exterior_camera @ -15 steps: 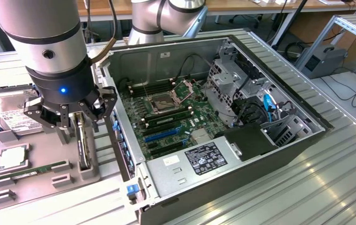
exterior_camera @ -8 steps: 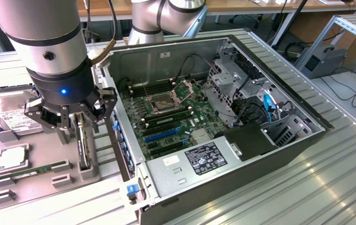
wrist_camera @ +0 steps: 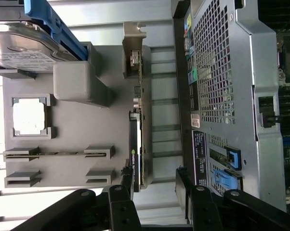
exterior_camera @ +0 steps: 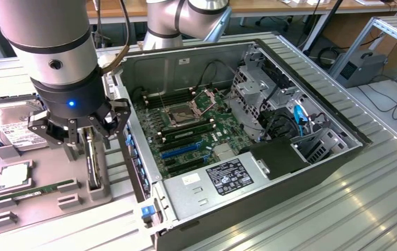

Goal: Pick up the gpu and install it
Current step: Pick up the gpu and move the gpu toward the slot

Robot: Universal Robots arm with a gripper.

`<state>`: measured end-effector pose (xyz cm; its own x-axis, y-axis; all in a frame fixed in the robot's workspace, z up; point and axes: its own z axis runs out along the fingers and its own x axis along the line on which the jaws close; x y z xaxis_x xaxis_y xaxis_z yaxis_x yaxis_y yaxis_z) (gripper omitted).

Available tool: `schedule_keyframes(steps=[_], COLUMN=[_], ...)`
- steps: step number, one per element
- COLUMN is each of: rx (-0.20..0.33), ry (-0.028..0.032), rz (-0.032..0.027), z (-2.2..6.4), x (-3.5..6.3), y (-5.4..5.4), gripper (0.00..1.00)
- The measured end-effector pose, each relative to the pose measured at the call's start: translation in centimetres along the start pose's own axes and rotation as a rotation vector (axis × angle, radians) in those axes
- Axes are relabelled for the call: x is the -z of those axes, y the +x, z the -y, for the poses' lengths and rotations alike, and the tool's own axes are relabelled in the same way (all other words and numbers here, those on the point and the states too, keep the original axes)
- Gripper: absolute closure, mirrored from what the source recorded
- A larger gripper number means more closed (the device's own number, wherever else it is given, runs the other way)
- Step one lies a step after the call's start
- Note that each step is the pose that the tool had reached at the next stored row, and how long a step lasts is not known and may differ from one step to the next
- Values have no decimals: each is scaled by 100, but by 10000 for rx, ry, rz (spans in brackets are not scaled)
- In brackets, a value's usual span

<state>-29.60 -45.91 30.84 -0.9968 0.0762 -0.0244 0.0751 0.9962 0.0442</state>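
**Gpu on edge in its tray, pincer open over it**

Ribbed metal tabletop carries an open case lying on its side, with the board exposed. Just beside the case, on the exterior view's left, sits a grey tray holding a drive, a chip and a RAM stick.

The gpu stands on its long edge in the tray slot nearest the case. Its silver bracket is at the end away from the fingers.

The pincer hangs right over the card with its jaws part open. One finger is on each side of the card and they grip nothing. In the wrist view the card lies closer to one finger than to the other.

The card looks light, thin and stiff, so weight should be no trouble. It is probably fragile, with bare parts on its faces and contacts along the lower edge. The safest hold seems to be across the two flat faces near the upper edge, about mid-length so it hangs level. The black cover there looks smooth and could slip. A firm but modest squeeze would suit it.
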Motion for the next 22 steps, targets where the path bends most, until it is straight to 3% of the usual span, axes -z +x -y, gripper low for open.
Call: schedule_keyframes(steps=[22], rx=[0], ry=[0], rz=[0], z=[3], x=[-71], y=[2], gripper=[52])
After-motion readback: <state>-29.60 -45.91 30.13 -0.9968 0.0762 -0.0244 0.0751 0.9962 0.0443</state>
